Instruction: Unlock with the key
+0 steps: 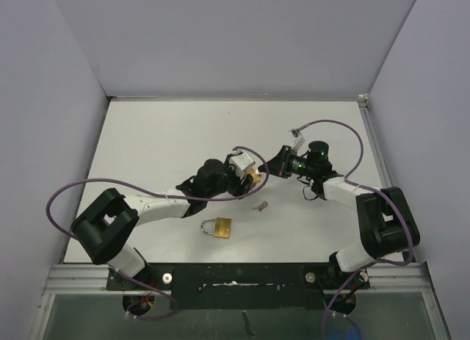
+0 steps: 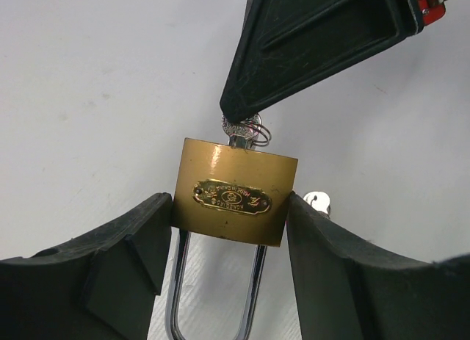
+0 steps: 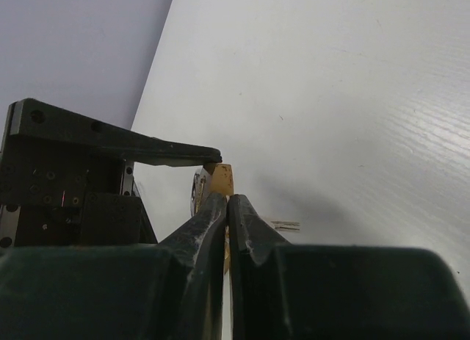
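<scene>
Left claw (image 2: 229, 211) part-open, clamped across brass padlock (image 2: 235, 197) body, shackle toward wrist, right claw (image 3: 227, 205) pinched shut on key (image 2: 240, 128) seated in padlock's keyway end, second padlock (image 1: 218, 227) and loose keys (image 1: 261, 205) lying on surface (image 1: 169, 142) nearby.

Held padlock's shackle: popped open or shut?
Shut. Left wrist view: both legs of the shackle run into the padlock body, which the left gripper clamps; the key, pinched by the right gripper, is in the keyway.
</scene>
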Robot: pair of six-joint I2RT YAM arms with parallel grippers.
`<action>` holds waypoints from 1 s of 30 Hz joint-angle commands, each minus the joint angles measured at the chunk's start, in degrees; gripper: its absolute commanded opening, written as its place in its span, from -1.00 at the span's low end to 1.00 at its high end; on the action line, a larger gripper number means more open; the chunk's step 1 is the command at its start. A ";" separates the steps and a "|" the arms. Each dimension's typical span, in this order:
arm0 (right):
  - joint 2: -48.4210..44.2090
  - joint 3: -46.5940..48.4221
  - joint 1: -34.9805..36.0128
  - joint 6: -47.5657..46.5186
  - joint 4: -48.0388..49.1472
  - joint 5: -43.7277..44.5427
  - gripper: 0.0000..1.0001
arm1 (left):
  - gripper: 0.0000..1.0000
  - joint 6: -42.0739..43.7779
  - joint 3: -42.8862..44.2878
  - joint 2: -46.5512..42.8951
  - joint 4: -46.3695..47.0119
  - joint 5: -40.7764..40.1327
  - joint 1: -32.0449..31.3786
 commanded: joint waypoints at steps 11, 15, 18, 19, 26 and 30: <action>1.61 2.22 1.06 0.14 -1.00 -2.07 -1.00 | -1.00 11.75 5.82 -1.10 14.69 -8.70 -5.90; 1.96 2.41 1.05 0.71 -1.06 -1.95 -1.00 | -1.00 11.70 6.44 -0.81 13.96 -9.31 -5.88; 2.60 2.82 1.07 1.84 -1.14 -1.95 -1.00 | -1.00 11.85 6.54 -0.37 14.01 -9.94 -6.10; 2.72 2.93 1.07 2.20 -1.10 -1.94 -1.00 | -1.00 11.98 6.55 -0.13 14.13 -10.22 -6.09; 3.21 4.90 1.10 4.77 -4.39 -1.53 -1.00 | -1.00 15.55 8.66 2.45 13.03 -13.14 -7.96; 2.70 6.67 1.30 4.63 -9.21 -0.26 -1.00 | -1.00 17.41 9.70 3.73 12.35 -15.71 -9.17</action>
